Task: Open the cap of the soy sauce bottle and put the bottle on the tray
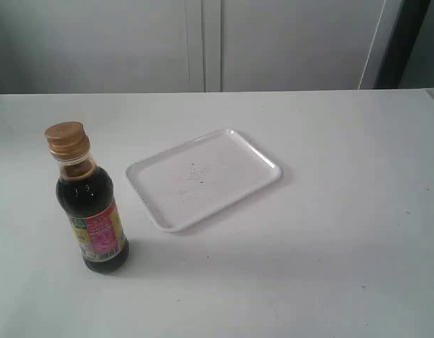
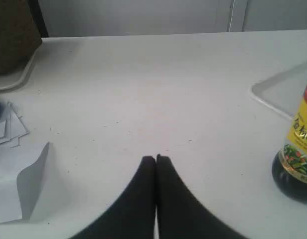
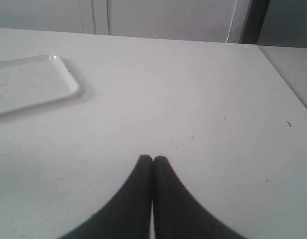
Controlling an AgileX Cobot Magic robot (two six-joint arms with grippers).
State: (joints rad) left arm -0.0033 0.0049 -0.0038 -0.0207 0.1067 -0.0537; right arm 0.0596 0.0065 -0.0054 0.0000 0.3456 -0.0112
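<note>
So far nothing is done: my left gripper (image 2: 155, 158) and right gripper (image 3: 152, 158) are both clenched empty, the soy sauce bottle (image 1: 91, 211) stands beside the tray (image 1: 263, 163), its cap (image 1: 66, 139) unopened.

White table (image 1: 344, 246); folded white papers (image 2: 14, 184); dark brown object (image 2: 11, 35) at table edge.

Your white table (image 1: 330, 232) carries soy sauce bottle (image 1: 90, 204) upright, tray (image 1: 203, 176) just beside it, papers (image 2: 14, 174) beside left fingers (image 2: 143, 184).
</note>
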